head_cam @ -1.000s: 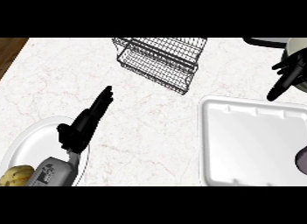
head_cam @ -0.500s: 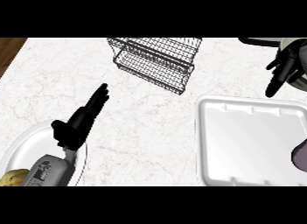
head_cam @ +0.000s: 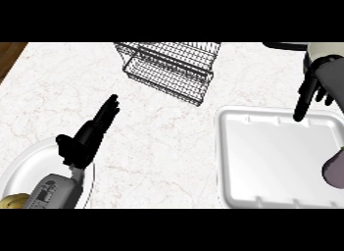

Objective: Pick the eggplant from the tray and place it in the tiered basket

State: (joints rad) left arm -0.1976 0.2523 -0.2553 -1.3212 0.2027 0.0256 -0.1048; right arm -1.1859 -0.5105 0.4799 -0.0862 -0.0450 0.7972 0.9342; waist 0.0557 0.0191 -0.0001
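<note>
The eggplant (head_cam: 341, 166) lies at the white tray's (head_cam: 276, 147) right edge, long axis near-vertical, below the right hand (head_cam: 313, 93), whose relaxed fingers point down; nearer than the released left hand (head_cam: 87, 137).

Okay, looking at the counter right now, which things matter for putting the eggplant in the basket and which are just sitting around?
For the job:
eggplant
white tray it lies on
wire tiered basket
right hand, open above the tray's far edge

Just lying about:
white plate at lower left
yellow item on it
left hand, open, resting
</note>
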